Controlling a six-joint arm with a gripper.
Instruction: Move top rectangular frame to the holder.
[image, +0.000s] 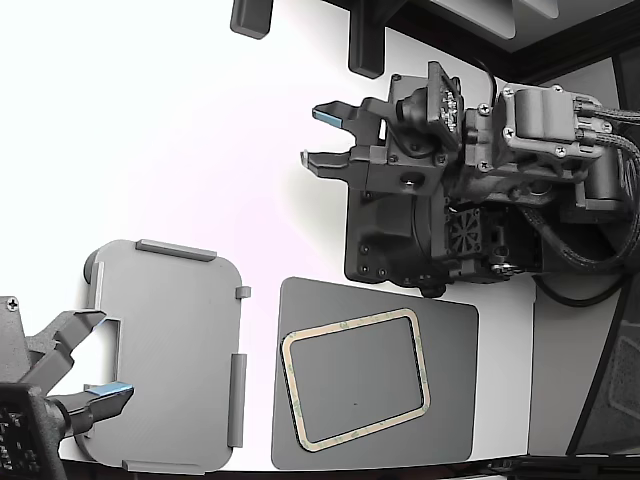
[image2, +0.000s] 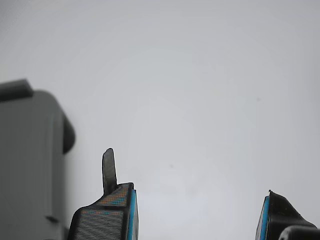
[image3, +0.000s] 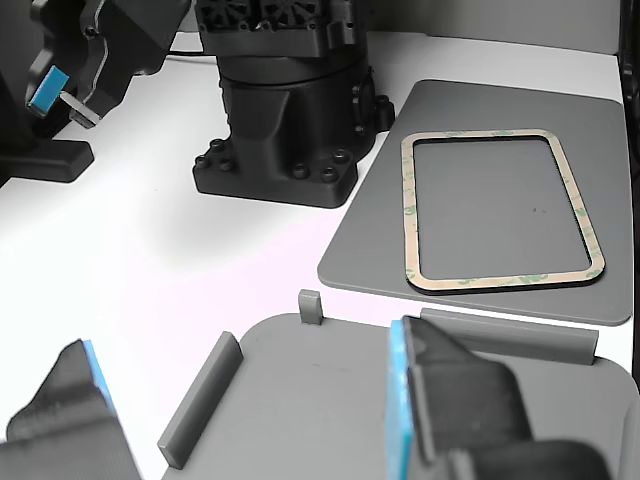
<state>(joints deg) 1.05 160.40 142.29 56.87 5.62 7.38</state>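
The top rectangular frame, thin and cream with greenish marks, lies flat on a dark grey pad at the front of the exterior view; it also shows in the other view. The holder, a light grey plate with raised edge tabs, lies to the exterior view's left of the pad. One corner of the holder shows in the wrist view. My gripper is open and empty above bare white table, well behind the frame and holder. Its blue-padded fingers stand wide apart in the wrist view.
A second arm's open gripper reaches over the holder's near edge at the exterior view's lower left, and its fingers fill the front of the other view. My arm's black base stands just behind the pad. Dark blocks sit at the table's back edge.
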